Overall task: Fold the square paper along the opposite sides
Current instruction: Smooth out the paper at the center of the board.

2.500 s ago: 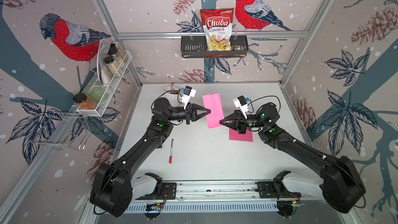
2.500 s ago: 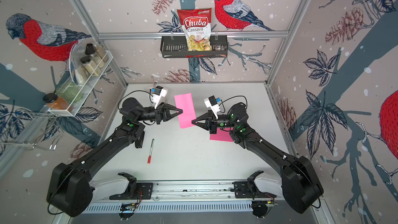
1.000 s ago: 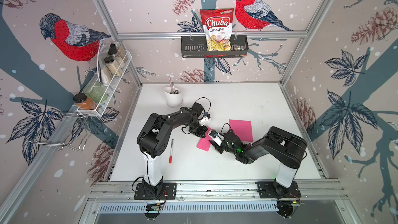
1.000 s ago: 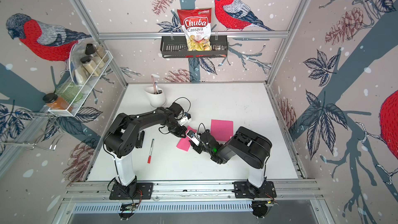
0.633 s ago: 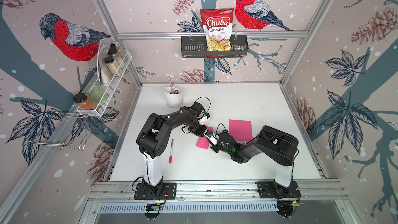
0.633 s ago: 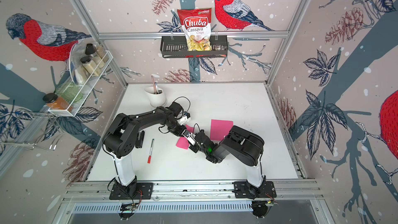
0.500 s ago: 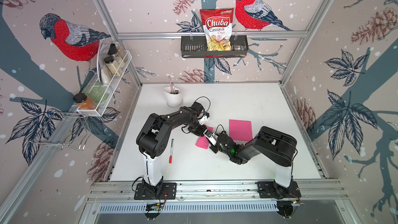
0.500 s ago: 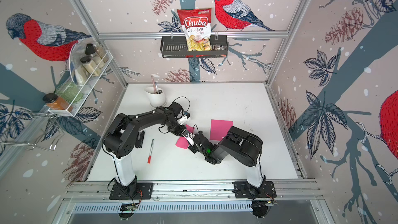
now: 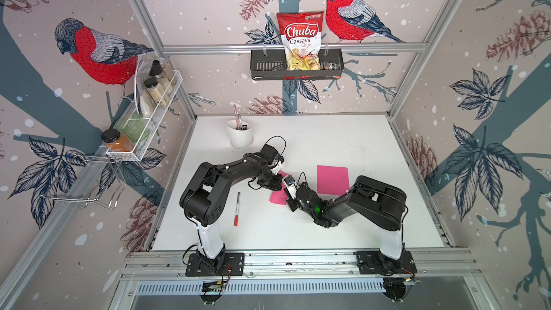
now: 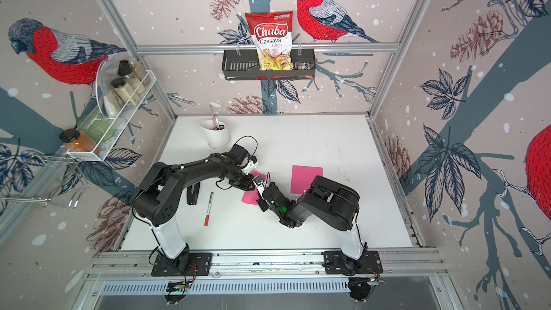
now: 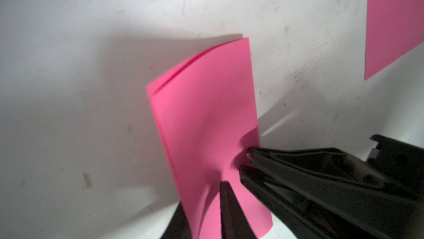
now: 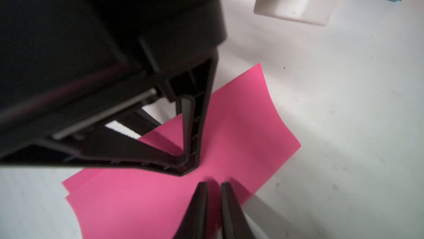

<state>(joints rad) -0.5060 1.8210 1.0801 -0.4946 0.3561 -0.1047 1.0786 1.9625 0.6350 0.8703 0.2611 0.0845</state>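
While the folded pink paper [image 9: 276, 197] [image 10: 250, 197] is lying on the white counter [image 9: 328, 138] at the centre of both top views, just left of a flat pink sheet [image 9: 332, 179] and right of a red marker [image 9: 237, 208], both arms are meeting over it. The right fingers [image 12: 199, 205] are slightly parted over the paper at the lower centre of the right wrist view. The left fingers [image 11: 229, 208] are standing slightly parted at the bottom of the left wrist view, with the paper's long edge passing between them and its two layers gaping at the far end.
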